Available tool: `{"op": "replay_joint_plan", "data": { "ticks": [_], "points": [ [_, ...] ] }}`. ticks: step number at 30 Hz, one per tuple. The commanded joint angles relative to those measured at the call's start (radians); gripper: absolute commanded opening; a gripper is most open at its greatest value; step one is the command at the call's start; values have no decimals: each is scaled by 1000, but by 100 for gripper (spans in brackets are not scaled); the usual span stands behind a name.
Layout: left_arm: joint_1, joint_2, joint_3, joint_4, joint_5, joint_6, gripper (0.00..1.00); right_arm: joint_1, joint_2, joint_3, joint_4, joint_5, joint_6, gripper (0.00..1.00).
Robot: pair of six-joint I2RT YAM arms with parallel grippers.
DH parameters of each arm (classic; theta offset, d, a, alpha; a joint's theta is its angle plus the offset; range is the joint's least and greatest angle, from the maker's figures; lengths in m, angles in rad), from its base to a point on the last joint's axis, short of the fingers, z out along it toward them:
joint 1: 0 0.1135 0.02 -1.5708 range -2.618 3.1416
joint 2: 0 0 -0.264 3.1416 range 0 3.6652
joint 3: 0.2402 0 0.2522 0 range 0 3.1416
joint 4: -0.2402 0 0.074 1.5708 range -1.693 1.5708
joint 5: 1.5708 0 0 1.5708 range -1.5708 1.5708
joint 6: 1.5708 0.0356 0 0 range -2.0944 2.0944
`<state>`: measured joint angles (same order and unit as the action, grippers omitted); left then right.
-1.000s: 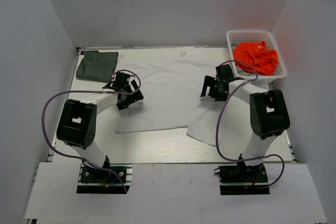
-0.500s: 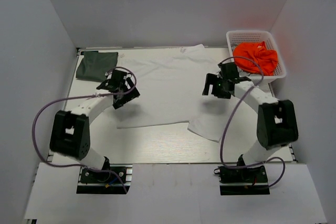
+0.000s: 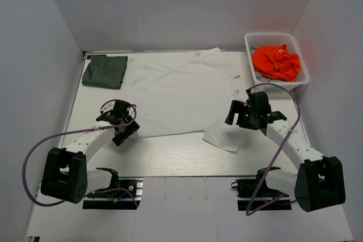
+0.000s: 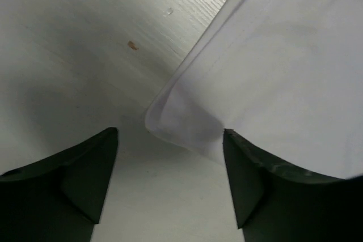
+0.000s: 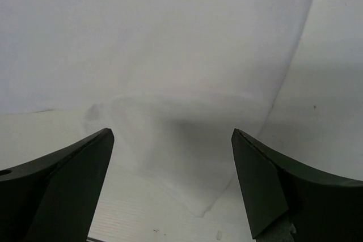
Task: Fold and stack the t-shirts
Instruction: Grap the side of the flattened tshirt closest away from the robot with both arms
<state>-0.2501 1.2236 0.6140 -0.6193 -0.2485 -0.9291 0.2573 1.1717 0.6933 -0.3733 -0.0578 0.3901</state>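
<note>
Between my left gripper's fingers, seen from the wrist: the rounded hem corner of the white t-shirt, lying flat on the table. The jaws are spread wide with nothing gripped, and both tips stand clear of the cloth. The cloth is thin and smooth, with its edge doubled under at the corner. The table is pale with a fine wood grain and carries one small reddish speck ahead and to the left.

Overhead view: the left gripper sits at the shirt's near-left corner. The white t-shirt is spread out ahead of both arms, with one sleeve folded in a soft wedge just below my right gripper.

Right gripper: jaws also wide and empty, hovering over white cloth that shows a shallow crease and a slanted edge to the right.

Writing: a small round print sits at the neck, just beyond my right gripper (too small to read).

The dark grey-green t-shirt is a folded rectangle, matte, well beyond my left gripper and just beside the white shirt's far hem corner; I cannot tell whether they touch.

A white lattice basket stands beyond and right of my right gripper, with crumpled orange cloth inside.
</note>
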Motion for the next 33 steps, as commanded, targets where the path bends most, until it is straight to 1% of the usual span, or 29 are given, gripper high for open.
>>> {"op": "replay_joint_plan", "data": {
  "ticks": [1,2,4,5,8,9,13,14,15,16,18,21,22,26,28,30,32,33],
  "points": [
    [3,26,-7,13,-23,-33,80,-9,-66,-41,-47,50,27,90],
    [3,27,-19,23,-23,-33,69,0,-72,-51,-70,53,32,90],
    [3,42,-30,23,-23,-33,59,-3,-87,-67,-95,53,47,90],
    [3,51,-39,23,-23,-33,45,-3,-89,-74,-108,55,68,90],
    [3,51,-60,23,-23,-33,27,5,-127,-98,-148,53,108,90],
    [3,42,-60,23,-23,-33,17,17,-135,-109,-195,87,121,90],
    [3,33,-71,32,-14,-33,2,57,-211,-123,-305,82,161,90],
    [3,24,-71,32,-14,-33,0,80,-231,-123,-332,81,185,90],
    [3,24,-71,32,-14,-42,0,91,-236,-120,-335,69,191,90],
    [3,24,-71,32,-5,-42,0,103,-247,-127,-329,23,199,90],
    [3,14,-80,32,-5,-42,0,128,-244,-136,-319,24,236,89],
    [3,-9,-71,21,5,-42,0,167,-185,-156,-315,21,268,88],
    [3,-9,-71,21,5,-42,0,181,-166,-178,-288,12,276,88],
    [3,-27,-53,12,5,-22,0,217,-127,-190,-230,35,319,81],
    [3,-27,-43,3,5,-22,0,218,-107,-190,-207,50,328,71],
    [3,-27,-43,3,5,-22,0,223,-72,-190,-179,85,335,71],
    [3,-18,-33,3,5,-22,0,221,-54,-189,-142,92,342,68],
    [3,-18,-33,-8,5,-22,0,221,-22,-187,-138,96,349,68]
  ]
}}
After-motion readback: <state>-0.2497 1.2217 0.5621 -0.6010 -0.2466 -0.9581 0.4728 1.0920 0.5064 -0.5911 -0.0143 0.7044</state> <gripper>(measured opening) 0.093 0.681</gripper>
